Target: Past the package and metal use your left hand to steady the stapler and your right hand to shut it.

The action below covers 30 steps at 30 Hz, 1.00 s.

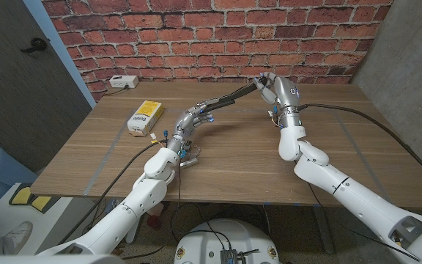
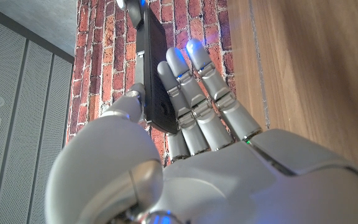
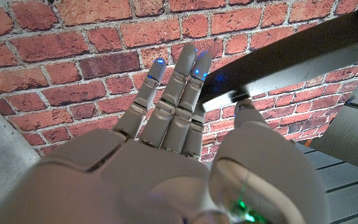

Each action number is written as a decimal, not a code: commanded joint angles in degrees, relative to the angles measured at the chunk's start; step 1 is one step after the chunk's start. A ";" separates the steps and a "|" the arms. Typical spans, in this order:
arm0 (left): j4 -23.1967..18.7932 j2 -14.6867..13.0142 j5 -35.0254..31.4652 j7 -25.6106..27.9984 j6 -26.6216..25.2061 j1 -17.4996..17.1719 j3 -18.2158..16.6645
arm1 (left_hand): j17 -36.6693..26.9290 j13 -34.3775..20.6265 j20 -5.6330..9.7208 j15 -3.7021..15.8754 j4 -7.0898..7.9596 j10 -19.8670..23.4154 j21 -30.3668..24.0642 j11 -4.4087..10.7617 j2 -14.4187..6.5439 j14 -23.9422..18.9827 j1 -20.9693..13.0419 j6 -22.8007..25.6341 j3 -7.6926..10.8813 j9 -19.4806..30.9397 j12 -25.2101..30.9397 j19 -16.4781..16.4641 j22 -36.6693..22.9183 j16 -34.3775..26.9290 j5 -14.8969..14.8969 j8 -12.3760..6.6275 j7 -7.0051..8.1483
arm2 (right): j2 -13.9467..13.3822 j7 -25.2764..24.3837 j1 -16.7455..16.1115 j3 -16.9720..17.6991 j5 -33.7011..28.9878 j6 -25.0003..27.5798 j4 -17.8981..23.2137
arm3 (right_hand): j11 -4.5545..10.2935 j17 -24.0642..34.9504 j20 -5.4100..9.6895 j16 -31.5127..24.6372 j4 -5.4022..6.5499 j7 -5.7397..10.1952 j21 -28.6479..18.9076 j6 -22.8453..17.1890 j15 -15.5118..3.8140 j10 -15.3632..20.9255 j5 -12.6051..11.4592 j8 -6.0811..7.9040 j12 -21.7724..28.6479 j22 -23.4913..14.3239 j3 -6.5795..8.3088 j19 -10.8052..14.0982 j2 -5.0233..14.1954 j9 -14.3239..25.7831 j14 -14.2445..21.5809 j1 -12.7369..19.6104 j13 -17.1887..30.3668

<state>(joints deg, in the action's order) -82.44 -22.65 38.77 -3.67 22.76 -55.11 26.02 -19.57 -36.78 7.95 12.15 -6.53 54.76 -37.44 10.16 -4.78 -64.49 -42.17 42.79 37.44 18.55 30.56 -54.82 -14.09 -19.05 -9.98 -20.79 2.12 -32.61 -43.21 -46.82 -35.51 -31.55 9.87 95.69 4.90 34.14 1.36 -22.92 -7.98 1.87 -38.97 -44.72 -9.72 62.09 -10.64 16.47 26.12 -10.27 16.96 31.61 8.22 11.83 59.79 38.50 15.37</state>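
The black stapler [image 1: 229, 97] is held up in the air above the table, slanting up toward the right. My left hand [image 1: 189, 121] grips its lower end between thumb and fingers; in the left wrist view the black stapler body [image 2: 154, 74] lies against those fingers [image 2: 194, 93]. My right hand [image 1: 275, 92] is at the raised tip and pinches it between thumb and fingers. In the right wrist view the stapler's arm [image 3: 291, 59] runs past the fingers [image 3: 179, 93], with its metal end by the thumb. The yellow package [image 1: 145, 117] lies left of my left hand.
A small metal piece [image 1: 190, 158] lies on the table under my left forearm. A white box [image 1: 123, 82] with a cable sits at the table's far left corner. The brick wall [image 1: 218, 37] runs behind the table's far edge.
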 commanded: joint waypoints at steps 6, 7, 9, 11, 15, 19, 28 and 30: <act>-0.61 -0.22 -0.38 0.38 -0.68 0.23 0.21 | -0.09 -0.22 0.61 1.17 1.19 1.34 -0.77 1.59 -5.63 -0.19 -5.22 2.90 1.12 9.72 -0.17 0.40 -0.11 0.16 -0.32 0.21 -0.78 | -0.55 -2.31 0.70 -1.31 -1.56 -4.52 -1.55 | 3.06 1.79 1.92 0.41 -2.89 3.34 1.38 -3.54 -3.91 -1.20 -1.23 -0.22 1.12 -0.19 7.10 -3.16 1.43 1.81 0.55 13.99 0.81; -0.59 -0.20 -0.35 0.30 -0.62 0.24 0.21 | -0.10 -0.24 0.59 1.17 1.19 1.30 -0.80 1.60 -5.63 -0.19 -5.22 2.90 1.12 9.73 -0.19 0.41 -0.10 0.17 -0.32 0.22 -0.79 | -0.58 -2.32 0.69 -1.30 -1.57 -4.74 -1.53 | 3.17 1.82 2.08 0.56 -2.85 3.52 1.44 -3.62 -3.93 -1.40 -1.23 -0.22 1.16 -0.20 7.42 -3.37 1.46 2.01 0.31 14.68 0.95; -0.57 -0.14 -0.39 0.29 -0.53 0.24 0.25 | -0.11 -0.22 0.60 1.13 1.22 1.29 -0.90 1.63 -5.65 -0.19 -5.20 2.86 1.11 9.78 -0.23 0.41 -0.08 0.18 -0.32 0.28 -0.87 | -0.66 -2.37 0.70 -1.34 -1.85 -5.00 -1.43 | 3.24 1.84 2.23 0.68 -2.76 3.95 1.52 -3.64 -3.94 -1.55 -1.21 -0.24 1.24 -0.22 7.75 -3.66 1.55 2.23 0.19 15.41 1.11; -0.49 -0.06 -0.30 0.09 -0.39 0.25 0.28 | -0.12 -0.26 0.59 1.14 1.22 1.28 -0.97 1.51 -5.65 -0.20 -5.20 2.83 1.10 9.81 -0.23 0.42 -0.06 0.18 -0.32 0.33 -0.83 | -0.76 -2.32 0.71 -1.43 -2.24 -5.13 -1.25 | 3.68 2.06 2.61 0.67 -2.66 4.08 1.64 -3.46 -3.94 -2.20 -1.08 -0.35 1.19 -0.25 8.07 -4.13 1.48 2.56 0.15 16.37 1.36; -0.49 0.07 -0.36 0.23 -0.09 0.11 0.25 | -0.11 -0.17 0.60 1.14 1.24 1.38 -1.12 1.59 -5.66 -0.21 -5.17 2.88 1.08 9.86 -0.28 0.46 -0.02 0.22 -0.32 0.40 -0.71 | -1.04 -2.17 0.71 -1.63 -3.32 -5.03 -0.77 | 3.99 2.23 2.78 0.84 -2.45 4.48 1.71 -3.48 -3.94 -2.63 -0.82 -0.39 1.29 -0.31 8.30 -4.57 1.34 3.01 -0.19 17.37 1.71; -0.73 -0.03 -0.43 0.43 -0.06 -0.12 0.19 | -0.10 -0.23 0.57 1.16 1.22 1.29 -1.24 1.63 -5.65 -0.19 -5.18 2.94 1.08 9.86 -0.32 0.53 0.01 0.25 -0.33 0.48 -0.82 | -1.30 -2.02 0.57 -1.68 -4.21 -4.77 -0.18 | 3.95 2.38 2.77 0.87 -2.35 4.50 1.68 -4.03 -3.95 -2.74 -0.64 -0.20 1.45 -0.33 8.35 -4.69 1.20 3.33 -0.29 18.02 1.96; -1.15 -0.40 -0.33 0.39 -0.02 -0.53 0.05 | -0.18 -0.13 0.65 1.16 1.17 1.46 -1.60 1.51 -5.64 -0.26 -5.21 3.08 1.07 10.00 -0.42 0.70 0.11 0.25 -0.33 0.65 -0.86 | -1.69 -1.42 0.57 -2.56 -7.44 -3.40 1.17 | 3.83 2.45 2.86 1.13 -2.11 4.39 1.64 -5.05 -3.93 -3.04 -0.33 0.12 1.62 -0.37 8.26 -4.98 0.98 3.91 -0.72 18.99 2.34; -1.09 -0.38 -0.30 0.31 0.14 -0.57 0.01 | -0.19 -0.16 0.65 1.14 1.18 1.47 -1.64 1.54 -5.64 -0.26 -5.19 3.10 1.06 10.01 -0.41 0.71 0.12 0.26 -0.33 0.67 -0.84 | -1.80 -0.99 0.64 -2.93 -8.35 -2.92 1.58 | 3.90 2.42 2.88 1.17 -2.08 4.31 1.63 -5.10 -3.93 -2.92 -0.31 0.10 1.65 -0.38 8.23 -5.02 0.98 3.93 -0.72 19.11 2.30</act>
<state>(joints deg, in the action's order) -83.38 -22.77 38.49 -3.37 22.61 -55.23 26.18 -19.52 -36.75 7.97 12.05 -6.52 54.87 -38.82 10.05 -4.71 -64.31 -42.24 43.14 37.44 28.23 29.89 -54.43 -13.83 -18.47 -9.93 -20.07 2.47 -33.83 -44.91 -46.23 -37.59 -36.57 5.43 95.69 8.63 36.30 2.65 -21.45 -10.08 6.27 -37.27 -49.36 -9.92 59.44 -11.01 16.75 27.65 -10.55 25.13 26.59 10.30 15.72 58.95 58.11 17.47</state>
